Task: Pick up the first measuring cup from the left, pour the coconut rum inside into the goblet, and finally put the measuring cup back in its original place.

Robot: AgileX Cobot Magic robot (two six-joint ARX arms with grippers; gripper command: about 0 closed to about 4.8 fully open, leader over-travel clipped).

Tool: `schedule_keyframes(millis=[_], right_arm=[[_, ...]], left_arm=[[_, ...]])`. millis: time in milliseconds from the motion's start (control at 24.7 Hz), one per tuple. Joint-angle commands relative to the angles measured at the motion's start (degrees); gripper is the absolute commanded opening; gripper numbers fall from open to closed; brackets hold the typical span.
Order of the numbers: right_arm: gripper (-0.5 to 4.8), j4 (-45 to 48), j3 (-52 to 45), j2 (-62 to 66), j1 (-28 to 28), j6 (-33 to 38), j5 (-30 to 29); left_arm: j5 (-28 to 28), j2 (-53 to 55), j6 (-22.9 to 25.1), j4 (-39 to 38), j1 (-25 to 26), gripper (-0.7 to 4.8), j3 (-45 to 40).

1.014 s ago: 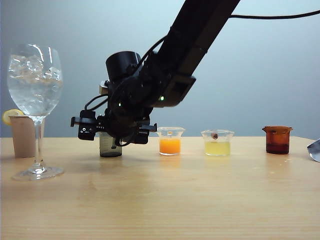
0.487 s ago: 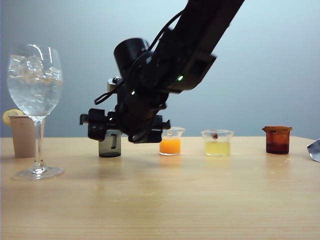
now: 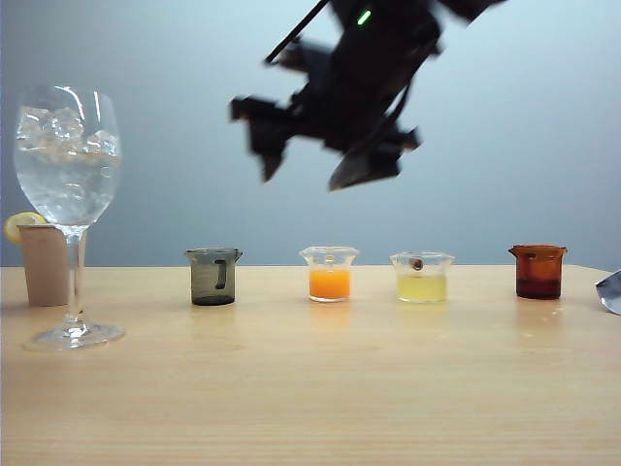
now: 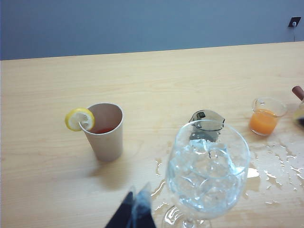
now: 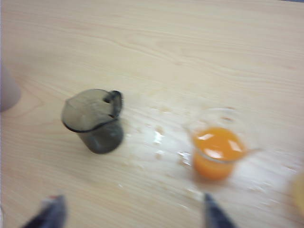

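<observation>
The first measuring cup (image 3: 213,277), smoky grey-green with a dark handle, stands upright on the table, leftmost in the row of cups. It also shows from above (image 5: 95,121) and behind the goblet (image 4: 206,124). I cannot make out any coconut rum through its tint. The goblet (image 3: 68,184) stands at the far left, its bowl (image 4: 209,171) full of ice and clear liquid. My right gripper (image 3: 310,170) hangs blurred, high above the cups, its fingers (image 5: 50,213) spread wide, open and empty. My left gripper (image 4: 135,213) is held well above the table, tips together.
A paper cup (image 3: 44,264) with a lemon slice stands behind the goblet. Right of the grey-green cup stand an orange cup (image 3: 330,274), a pale yellow cup (image 3: 422,278) and an amber cup (image 3: 539,272). Wet splashes (image 4: 275,166) lie on the table. Something silvery (image 3: 611,291) shows at the right edge.
My right gripper has drawn off the grey-green cup and climbed steeply up and to the right. The cup stays standing on the table. The left arm has not moved.
</observation>
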Motion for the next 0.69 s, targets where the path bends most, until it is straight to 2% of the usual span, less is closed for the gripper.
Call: schedule_keyframes(millis=[41, 81, 162, 203, 243, 284, 446, 689], right_arm=[[3.32, -3.2, -0.1, -6.5, -1.2, -1.5, -1.4], [3.19, -4.0, -0.1, -8.2, -1.5, -2.5, -1.4], [2.38, -6.4, -0.1, -12.0, -1.9, -4.5, -1.6], [1.43, -8.9, -0.1, -14.8, -1.9, -5.9, -1.6], [0.19, -12.3, -0.1, -17.8, -1.9, -7.0, -1.6], [-0.1, -14.2, -0.1, -19.5, -1.9, -7.8, -1.7], [-0.08, -19.9, -0.1, -24.6, -2.0, -8.1, -1.9], [-0.08, -28.5, -0.2, -34.0, -4.2, -9.7, -6.0]], left_arm=[[-0.1, -0.1, 0.0, 0.4, 0.1, -0.04, 0.2], [-0.1, -0.1, 0.0, 0.4, 0.1, -0.04, 0.2], [-0.1, -0.1, 0.0, 0.4, 0.1, -0.04, 0.2], [-0.1, -0.1, 0.0, 0.4, 0.1, -0.04, 0.2], [-0.1, -0.1, 0.0, 0.4, 0.1, -0.04, 0.2], [-0.1, -0.1, 0.0, 0.4, 0.1, -0.04, 0.2], [-0.1, -0.1, 0.0, 0.4, 0.1, -0.04, 0.2], [-0.1, -0.1, 0.0, 0.4, 0.1, -0.04, 0.2]])
